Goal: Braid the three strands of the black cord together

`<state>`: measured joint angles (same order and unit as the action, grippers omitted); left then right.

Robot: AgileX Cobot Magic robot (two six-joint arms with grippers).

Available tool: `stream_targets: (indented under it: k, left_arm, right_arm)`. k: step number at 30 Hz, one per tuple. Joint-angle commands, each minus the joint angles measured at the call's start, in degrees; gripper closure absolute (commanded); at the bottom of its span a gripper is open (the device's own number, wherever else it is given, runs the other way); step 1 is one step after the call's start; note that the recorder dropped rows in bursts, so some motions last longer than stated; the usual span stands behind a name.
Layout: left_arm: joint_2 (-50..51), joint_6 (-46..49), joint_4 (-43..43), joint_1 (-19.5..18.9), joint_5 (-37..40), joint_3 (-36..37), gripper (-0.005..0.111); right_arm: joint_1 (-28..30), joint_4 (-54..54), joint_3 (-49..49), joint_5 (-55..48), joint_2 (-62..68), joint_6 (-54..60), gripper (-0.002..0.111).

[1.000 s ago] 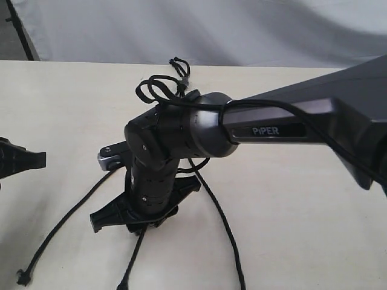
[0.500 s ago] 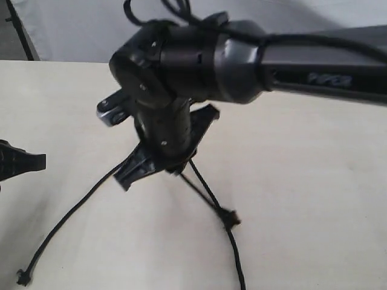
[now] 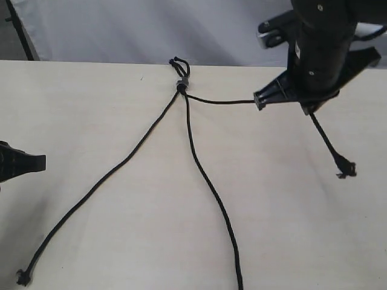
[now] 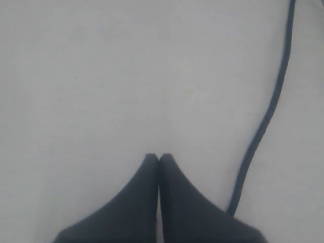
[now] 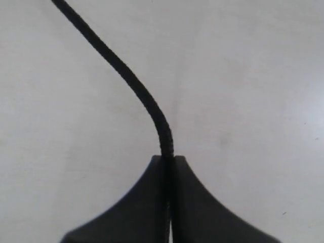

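- Your right pincer [image 5: 167,158] is clamped tight on one held strand [image 5: 126,76], pinched right at the tips of smooth dark jaws. A thin, round, woven cord like that can slide out if you tug.
- From the pincer the held strand runs almost straight to the knot [image 3: 181,84], and its frayed tip [image 3: 346,168] dangles on the far side. It looks taut to me. Nothing pins the knot, so more pull likely drags the whole black cord [image 3: 188,121] across the pale matte worktop [image 3: 290,229].
- The knot is small and grey-banded with short loops above it, near the worktop's far edge.
- The middle strand [image 3: 211,187] and outer strand [image 3: 109,174] lie limp and uncrossed, fanning out from the knot. Sweep low and you may snag them.
- Your left pincer [image 4: 158,156] is closed on nothing, well apart from the knot, so it anchors nothing.
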<state>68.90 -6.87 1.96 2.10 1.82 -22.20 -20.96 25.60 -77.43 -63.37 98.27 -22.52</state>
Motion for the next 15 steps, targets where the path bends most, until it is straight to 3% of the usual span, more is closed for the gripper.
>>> stream_targets:
  k: [1,8,15]
  left_arm:
    - [0.0,-0.7,-0.1,0.5,-0.1,0.1,0.107]
    - [0.0,-1.1,-0.1,0.5,-0.1,0.1,0.107]
    - [0.0,-1.2,-0.1,0.5,-0.1,0.1,0.107]
  right_arm:
    - [6.0,-3.4,7.0,9.2,1.7,-0.2,0.109]
    - [11.5,-5.1,13.7,16.8,7.0,-2.0,0.109]
    - [11.2,-4.7,13.9,16.6,12.1,-2.0,0.105]
